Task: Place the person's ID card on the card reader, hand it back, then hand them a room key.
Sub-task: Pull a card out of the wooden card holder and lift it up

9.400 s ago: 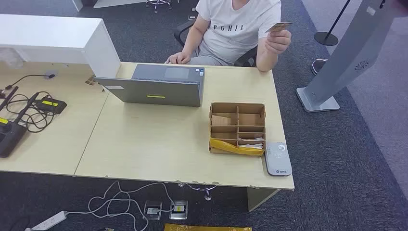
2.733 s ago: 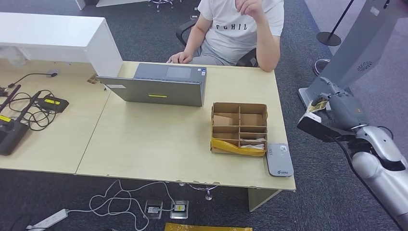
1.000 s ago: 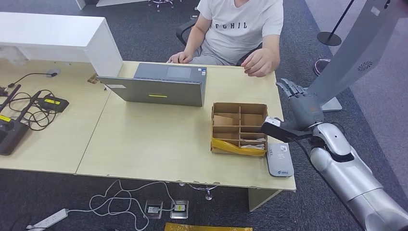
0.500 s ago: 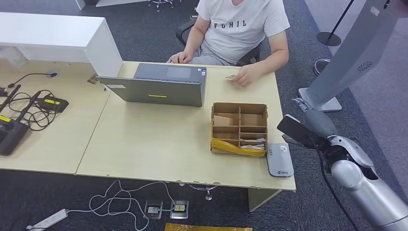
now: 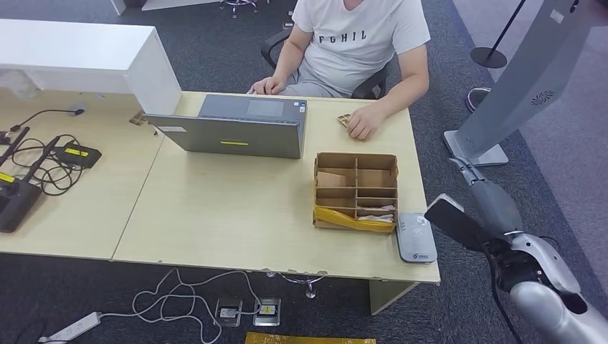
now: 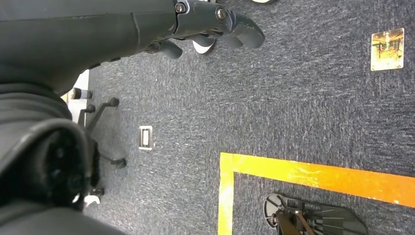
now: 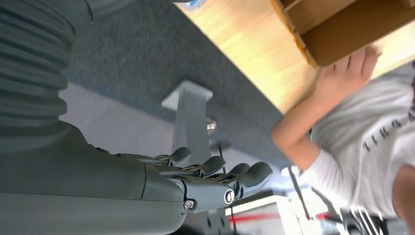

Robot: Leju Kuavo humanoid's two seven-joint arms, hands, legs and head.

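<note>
ID card [image 5: 345,120] lies on the counter [image 5: 236,215] under the person's hand [image 5: 363,123], beside the laptop [image 5: 236,129]. Card reader [image 5: 416,237] sits at the counter's edge next to the cardboard organizer [image 5: 355,190]. Right hand [image 5: 482,188] hangs off the counter, fingers extended, holding nothing. Left hand [image 6: 215,24] is empty, fingers loosely curled above the carpet.
</note>
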